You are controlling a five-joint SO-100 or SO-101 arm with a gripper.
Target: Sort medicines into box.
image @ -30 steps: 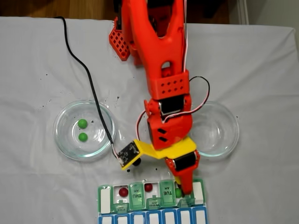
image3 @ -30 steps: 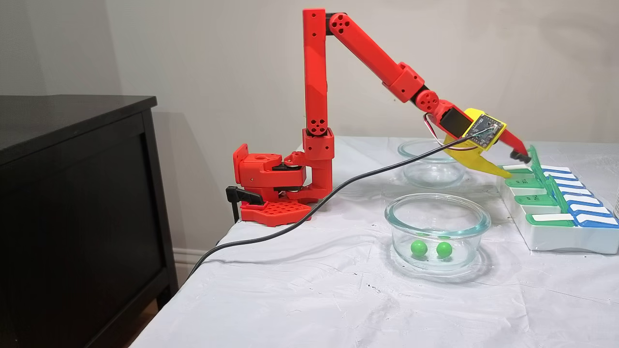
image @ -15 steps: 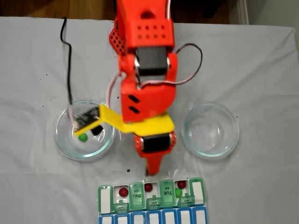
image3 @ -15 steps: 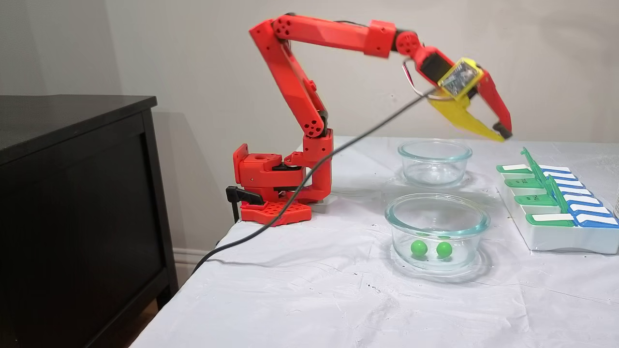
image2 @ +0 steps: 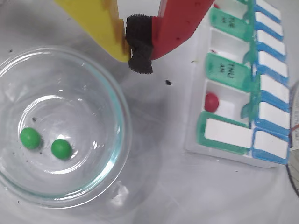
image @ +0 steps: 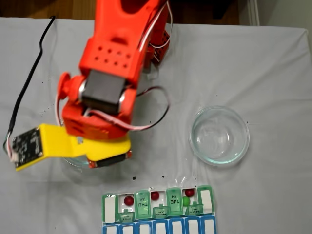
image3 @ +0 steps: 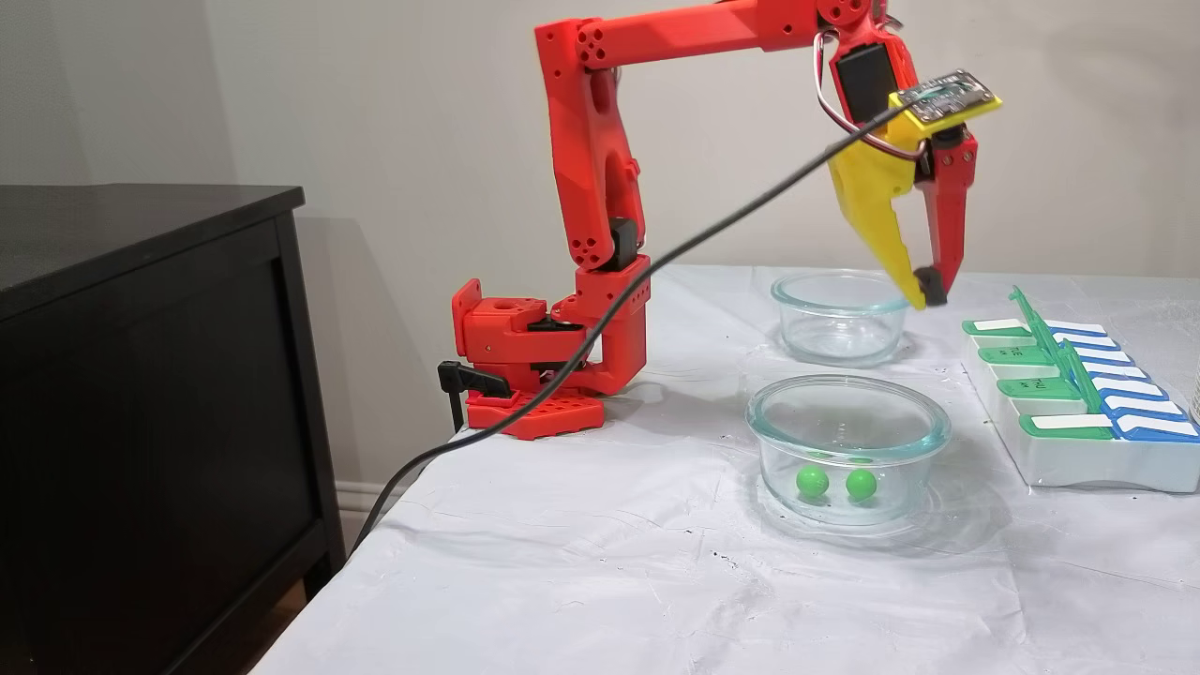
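A dark cabinet [image3: 141, 394] stands against a seemingly beige wall [image3: 375, 112].

arm [image: 112, 83] covers most of left glass dish [image: 73, 163] in a fixed view; pills inside hidden there; pill box [image: 157, 210] cut by bottom edge; wrist view crops box [image2: 243, 84] top

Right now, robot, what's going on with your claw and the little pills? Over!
Gripper shut, empty, high above the table. Two green pills in near glass dish; three red, one green in box. Nothing blocking.
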